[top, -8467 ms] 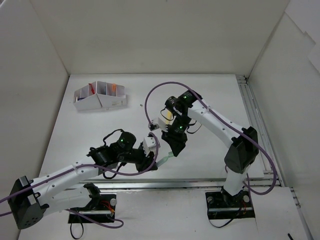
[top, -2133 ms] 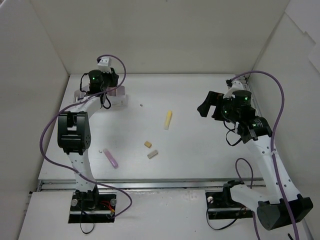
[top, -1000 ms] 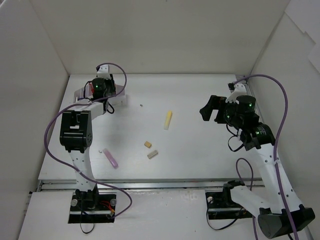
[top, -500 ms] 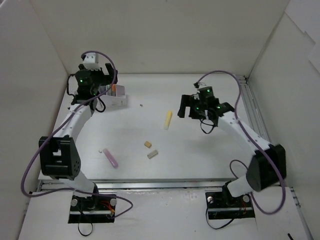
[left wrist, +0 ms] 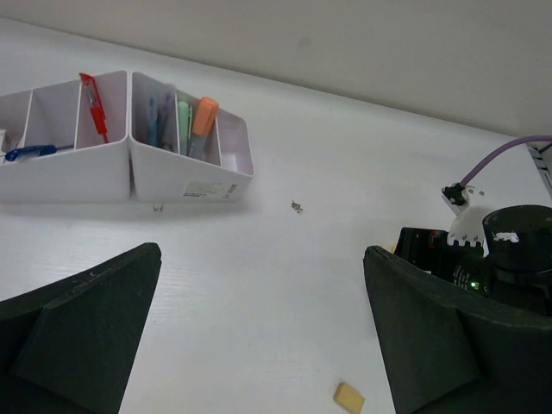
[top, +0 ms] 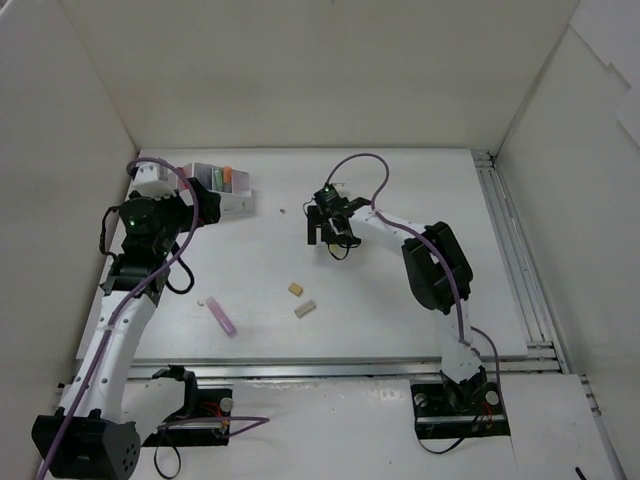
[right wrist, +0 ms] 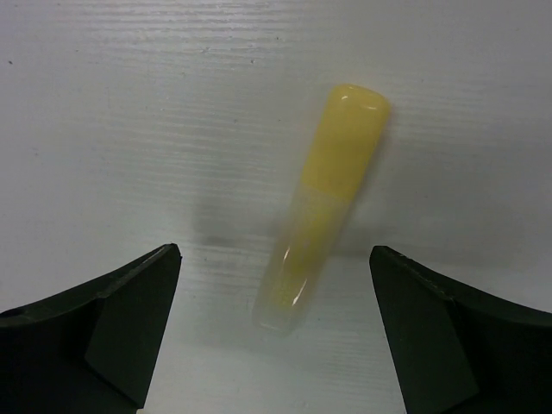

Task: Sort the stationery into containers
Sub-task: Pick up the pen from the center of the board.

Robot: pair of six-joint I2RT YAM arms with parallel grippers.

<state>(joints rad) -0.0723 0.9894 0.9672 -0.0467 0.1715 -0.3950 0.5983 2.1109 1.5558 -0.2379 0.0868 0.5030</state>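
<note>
The right gripper [right wrist: 274,259], jaws spread, straddles the yellow marker [right wrist: 323,203] near the middle of the desk [top: 400,300]. Round and slightly askew, it could roll or swivel free if one finger touches first. Its long axis runs crosswise to the jaws, deeper-yellow end pointing away from the wrist.

Stationery scattered on the white flat surface [top: 260,260]
The divided white plastic organizer box [top: 232,204] sits far left; two small tan eraser blocks [top: 296,289] lie mid-surface; a stubby pink plastic marker [top: 223,319] lies left of them, nearer.
</note>
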